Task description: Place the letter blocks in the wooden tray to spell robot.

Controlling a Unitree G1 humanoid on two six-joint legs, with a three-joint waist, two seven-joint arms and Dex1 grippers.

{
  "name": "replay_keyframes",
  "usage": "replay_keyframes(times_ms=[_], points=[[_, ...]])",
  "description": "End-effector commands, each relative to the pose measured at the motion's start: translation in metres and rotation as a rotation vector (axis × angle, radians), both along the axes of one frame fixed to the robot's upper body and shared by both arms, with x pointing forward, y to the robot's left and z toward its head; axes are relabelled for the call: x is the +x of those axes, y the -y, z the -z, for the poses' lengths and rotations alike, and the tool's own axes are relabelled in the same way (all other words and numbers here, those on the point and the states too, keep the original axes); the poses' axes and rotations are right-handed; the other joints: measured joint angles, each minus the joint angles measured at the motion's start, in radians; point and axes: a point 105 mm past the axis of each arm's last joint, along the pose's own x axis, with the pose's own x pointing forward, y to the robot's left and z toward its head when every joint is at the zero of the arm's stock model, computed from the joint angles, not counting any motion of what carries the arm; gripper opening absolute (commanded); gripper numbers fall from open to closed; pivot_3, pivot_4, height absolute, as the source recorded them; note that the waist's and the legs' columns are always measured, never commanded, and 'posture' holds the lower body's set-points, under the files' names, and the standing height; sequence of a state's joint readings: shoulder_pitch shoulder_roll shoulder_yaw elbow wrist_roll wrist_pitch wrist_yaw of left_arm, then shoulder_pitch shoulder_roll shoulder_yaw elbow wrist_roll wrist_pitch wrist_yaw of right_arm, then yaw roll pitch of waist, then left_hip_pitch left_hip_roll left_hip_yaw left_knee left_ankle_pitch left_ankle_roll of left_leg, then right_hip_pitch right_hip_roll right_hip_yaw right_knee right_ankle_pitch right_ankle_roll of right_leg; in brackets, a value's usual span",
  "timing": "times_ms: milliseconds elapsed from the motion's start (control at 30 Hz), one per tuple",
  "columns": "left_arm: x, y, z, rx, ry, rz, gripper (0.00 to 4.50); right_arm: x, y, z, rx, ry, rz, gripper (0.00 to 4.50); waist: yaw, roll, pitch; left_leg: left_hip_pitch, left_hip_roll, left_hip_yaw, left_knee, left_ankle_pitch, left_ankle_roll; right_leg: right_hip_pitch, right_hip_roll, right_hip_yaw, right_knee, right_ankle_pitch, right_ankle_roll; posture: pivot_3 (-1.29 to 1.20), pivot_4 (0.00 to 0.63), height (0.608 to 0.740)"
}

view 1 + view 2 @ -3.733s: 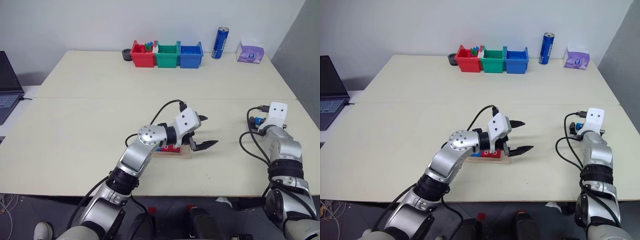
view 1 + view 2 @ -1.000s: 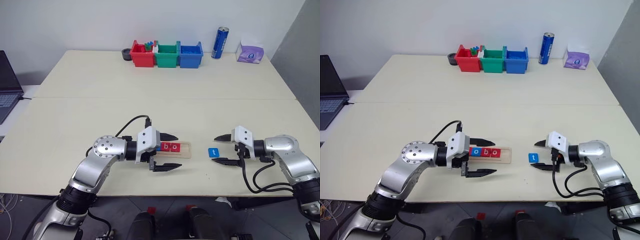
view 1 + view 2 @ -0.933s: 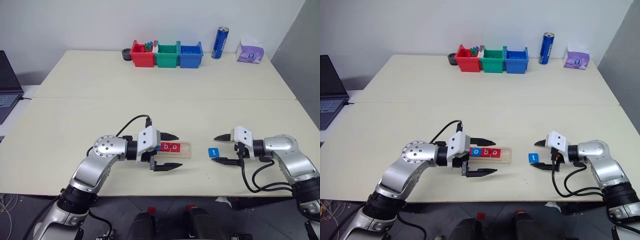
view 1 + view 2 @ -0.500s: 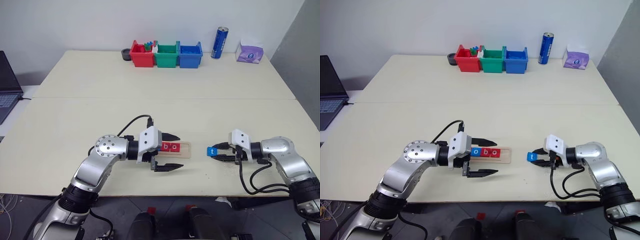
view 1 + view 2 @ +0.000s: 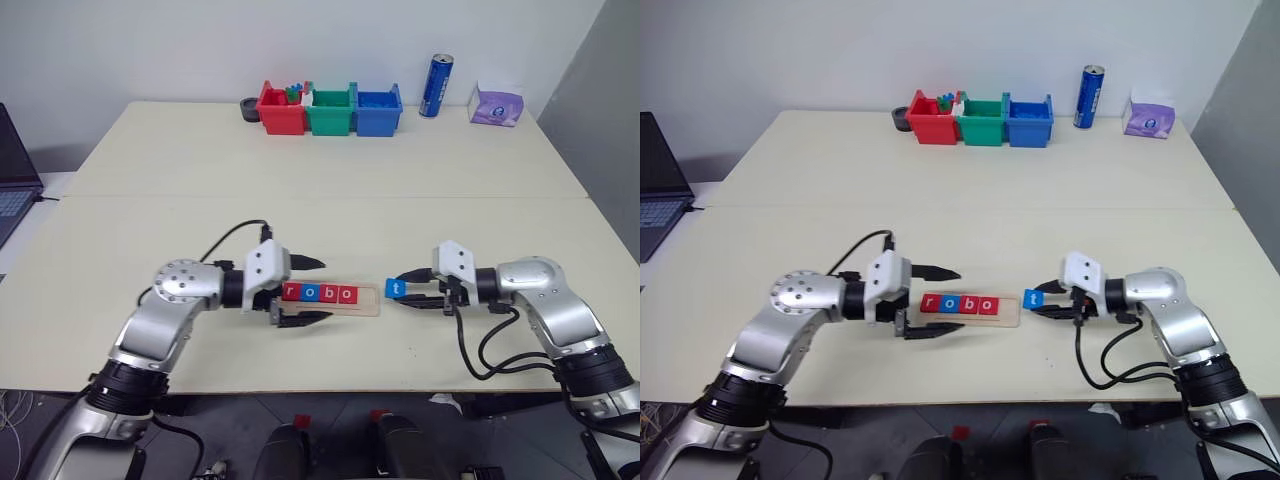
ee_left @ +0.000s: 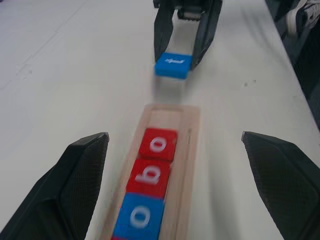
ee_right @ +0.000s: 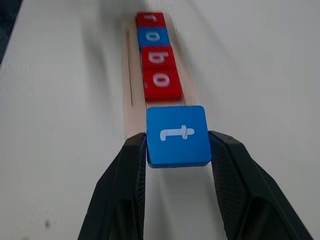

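The wooden tray [image 5: 366, 298] lies near the table's front edge. Four letter blocks sit in it from its left end: red r [image 5: 291, 293], blue o [image 5: 308, 293], red b [image 5: 327, 293], red o [image 5: 345, 293]. The slot at the tray's right end is bare. My right gripper [image 7: 178, 144] is shut on the blue t block [image 7: 178, 134]. It holds the block just off the tray's right end and a little above the table. My left gripper [image 5: 325, 290] stands open at the tray's left part, one finger on each long side of it.
Red [image 5: 281, 109], green [image 5: 331, 110] and blue [image 5: 379, 109] plastic bins stand in a row at the back. Right of them are a blue can [image 5: 435, 86] and a purple tissue pack [image 5: 496, 103]. A laptop [image 5: 12, 175] sits off the left edge.
My right gripper shut on the blue t block, lifted it and carried it left to the tray's right end. My left gripper drew back to the left, uncovering the r and blue o blocks.
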State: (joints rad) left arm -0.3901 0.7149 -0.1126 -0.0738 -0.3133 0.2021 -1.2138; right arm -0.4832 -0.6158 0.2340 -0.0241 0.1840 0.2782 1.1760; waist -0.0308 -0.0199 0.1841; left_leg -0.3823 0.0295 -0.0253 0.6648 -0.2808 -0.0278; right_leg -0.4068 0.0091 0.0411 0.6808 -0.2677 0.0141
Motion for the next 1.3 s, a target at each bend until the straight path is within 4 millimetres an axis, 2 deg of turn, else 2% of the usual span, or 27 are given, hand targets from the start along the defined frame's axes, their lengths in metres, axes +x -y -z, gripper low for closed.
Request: replay_keyframes(times_ms=[33,233,433,800,1300], points=[[-0.001,-0.008,-0.008,-0.013,0.034,0.007,4.5,0.001,-0.011,-0.005,-0.017,0.033,-0.027,1.46,0.004,0.0,0.0,0.0,0.0,0.0,0.0,0.0,0.0,0.0,-0.001,0.0,0.0,0.0,0.0,0.0,0.15,0.74],[-0.001,-0.006,-0.008,-0.028,0.044,0.007,4.5,0.006,-0.014,0.005,-0.063,0.043,-0.045,1.46,0.007,0.0,0.0,-0.002,-0.001,0.001,0.001,0.0,0.0,0.0,-0.005,0.0,-0.001,0.0,0.001,0.0,0.15,0.74],[-0.001,0.004,-0.01,-0.044,0.057,0.029,4.5,0.013,-0.019,0.01,-0.076,0.046,-0.056,1.46,0.002,0.0,0.0,-0.001,-0.001,0.001,0.001,0.0,0.0,0.0,-0.003,-0.001,0.0,0.0,0.0,0.0,0.15,0.74],[-0.005,0.009,-0.01,-0.047,0.055,0.059,4.5,0.021,-0.015,0.019,-0.112,0.05,-0.056,1.46,0.002,0.0,0.0,-0.001,-0.001,0.0,0.001,0.0,0.0,0.0,-0.002,-0.001,0.0,0.0,0.0,0.0,0.15,0.74],[-0.004,0.01,-0.011,-0.046,0.058,0.063,4.5,0.02,-0.017,0.021,-0.116,0.04,-0.063,1.46,0.002,0.0,0.0,-0.001,-0.001,0.0,0.001,0.0,0.0,0.0,-0.002,-0.001,0.001,0.0,0.0,0.0,0.15,0.74]])
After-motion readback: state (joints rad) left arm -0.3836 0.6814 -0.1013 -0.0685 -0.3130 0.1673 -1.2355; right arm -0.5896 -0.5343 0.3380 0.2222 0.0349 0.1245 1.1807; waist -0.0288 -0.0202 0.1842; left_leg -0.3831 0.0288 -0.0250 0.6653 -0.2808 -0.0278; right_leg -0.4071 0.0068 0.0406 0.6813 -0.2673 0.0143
